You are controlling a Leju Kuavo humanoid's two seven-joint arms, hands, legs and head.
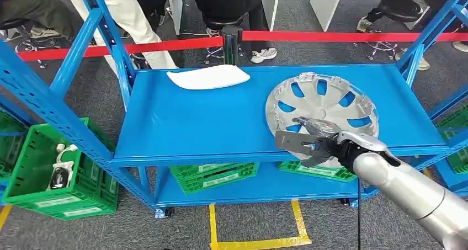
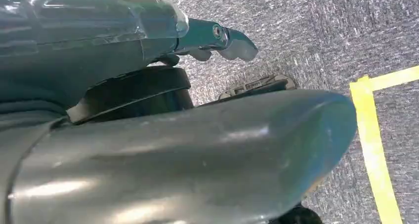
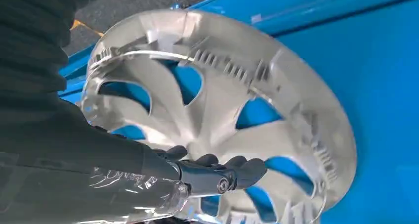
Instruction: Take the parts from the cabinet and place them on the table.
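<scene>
On the blue metal shelf of the cabinet lies the silver plastic spoked hubcap, near its front edge. Right hand rests at the hubcap's near rim, fingers slightly curled against a spoke; whether they grip cannot be told. Risk: a shallow hold could let the wide disc tip, slide or catch the shelf frame when lifted. Left hand hangs over carpet, holding nothing, fingers loosely apart.

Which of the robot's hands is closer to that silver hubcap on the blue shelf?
Right. The right hand is at the hubcap's near rim, fingers against its spokes. The left hand hangs down over the grey carpet, away from the shelf.
</scene>
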